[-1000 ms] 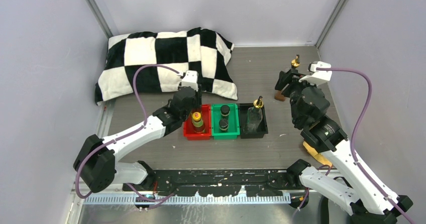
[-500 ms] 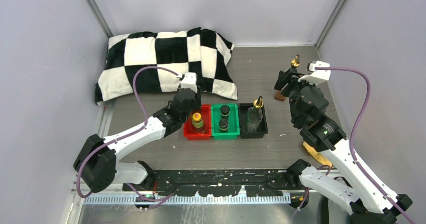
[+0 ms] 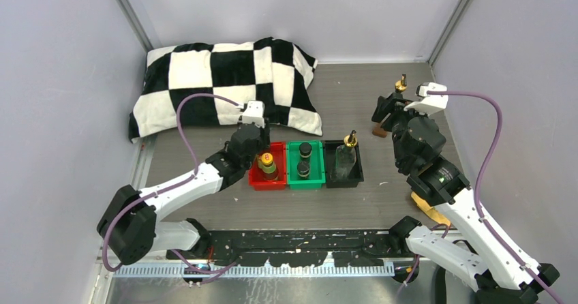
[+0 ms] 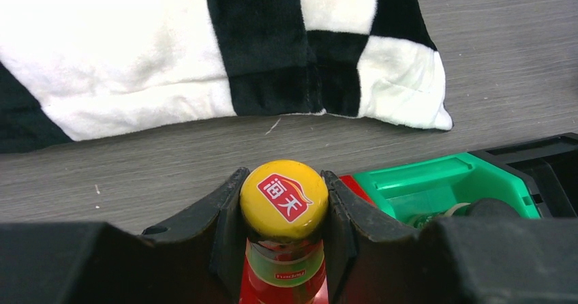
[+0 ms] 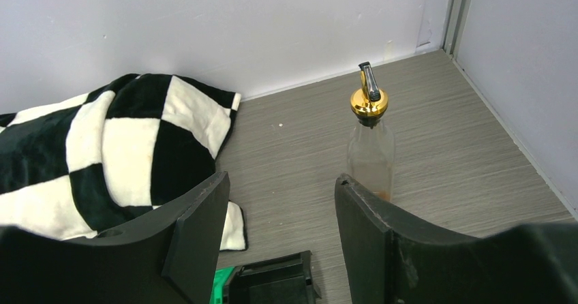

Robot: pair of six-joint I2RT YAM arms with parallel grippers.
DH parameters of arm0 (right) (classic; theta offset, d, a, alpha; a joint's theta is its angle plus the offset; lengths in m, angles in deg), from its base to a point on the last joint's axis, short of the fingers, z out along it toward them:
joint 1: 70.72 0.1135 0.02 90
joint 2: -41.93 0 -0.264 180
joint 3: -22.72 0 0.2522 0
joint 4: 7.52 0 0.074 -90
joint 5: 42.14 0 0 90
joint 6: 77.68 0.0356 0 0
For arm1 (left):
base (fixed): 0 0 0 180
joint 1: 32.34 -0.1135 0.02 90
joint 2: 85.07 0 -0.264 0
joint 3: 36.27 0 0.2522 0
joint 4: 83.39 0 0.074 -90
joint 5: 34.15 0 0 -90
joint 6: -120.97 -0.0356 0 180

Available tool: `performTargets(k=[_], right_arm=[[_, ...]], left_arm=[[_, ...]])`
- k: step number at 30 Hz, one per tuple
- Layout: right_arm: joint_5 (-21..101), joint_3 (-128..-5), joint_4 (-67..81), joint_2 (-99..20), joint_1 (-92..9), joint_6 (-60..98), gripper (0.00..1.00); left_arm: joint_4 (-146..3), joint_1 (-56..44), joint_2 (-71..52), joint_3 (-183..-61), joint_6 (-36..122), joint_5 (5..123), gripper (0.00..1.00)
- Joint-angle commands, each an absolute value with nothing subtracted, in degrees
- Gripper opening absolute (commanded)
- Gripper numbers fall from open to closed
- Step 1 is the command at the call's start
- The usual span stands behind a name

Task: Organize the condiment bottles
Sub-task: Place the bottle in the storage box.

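- The left claw is clamped on the yellow cap of a sauce bottle, with one finger pressed to each side of the cap.
- The sauce bottle stands upright with its long axis vertical. Its cap points up, with the green neck label and red-brown body below.
- It sits in the red tray, the left one of three trays set side by side near the middle of the table.
- The top view shows two bottles there, at the claw's tip. The held one can only partly be made out.
- The green tray is just right of the red tray and holds two dark bottles, one near and one far. Both are upright with their black caps up.
- The black tray is right of the green tray and holds a glass bottle. It is upright with its gold pourer up.
- A checked pillow lies at the far left, just beyond the trays.
- The right claw has its jaws apart and holds nothing. It hangs above the table on the right side.
- Just beyond the right claw, a second glass bottle stands on the bare table at the far right, near the wall.
- This second bottle is upright with its long axis vertical and its gold pourer and spout pointing up. It is well apart from the trays.
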State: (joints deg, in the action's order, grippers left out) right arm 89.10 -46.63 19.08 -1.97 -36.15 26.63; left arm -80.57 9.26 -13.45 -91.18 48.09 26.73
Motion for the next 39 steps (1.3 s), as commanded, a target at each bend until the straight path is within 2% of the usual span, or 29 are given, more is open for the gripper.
performTargets(k=[1, 14, 24, 31, 39], right_arm=[[88.74, -47.29, 16.1, -2.02, -35.84, 27.21, 0.64], [88.46, -46.95, 14.01, -1.73, -35.84, 26.72, 0.64], [89.79, -44.33, 11.13, 0.83, -35.88, 25.01, 0.64], [90.18, -40.99, 7.21, 2.81, -35.91, 24.91, 0.64], [90.15, -37.8, 2.54, 2.17, -35.86, 25.15, 0.64]], left_arm=[[-91.95, 7.96, -16.79, -90.64, 44.95, 24.72, 0.01], [-89.46, 3.15, -21.06, -92.38, 41.53, 38.44, 0.0], [-85.12, -1.62, -21.4, -94.74, 38.05, 61.52, 0.0], [-78.92, -7.64, -13.71, -100.45, 38.96, 81.8, 0.0], [-90.43, -9.23, -13.35, -94.77, 38.65, 84.41, 0.0]])
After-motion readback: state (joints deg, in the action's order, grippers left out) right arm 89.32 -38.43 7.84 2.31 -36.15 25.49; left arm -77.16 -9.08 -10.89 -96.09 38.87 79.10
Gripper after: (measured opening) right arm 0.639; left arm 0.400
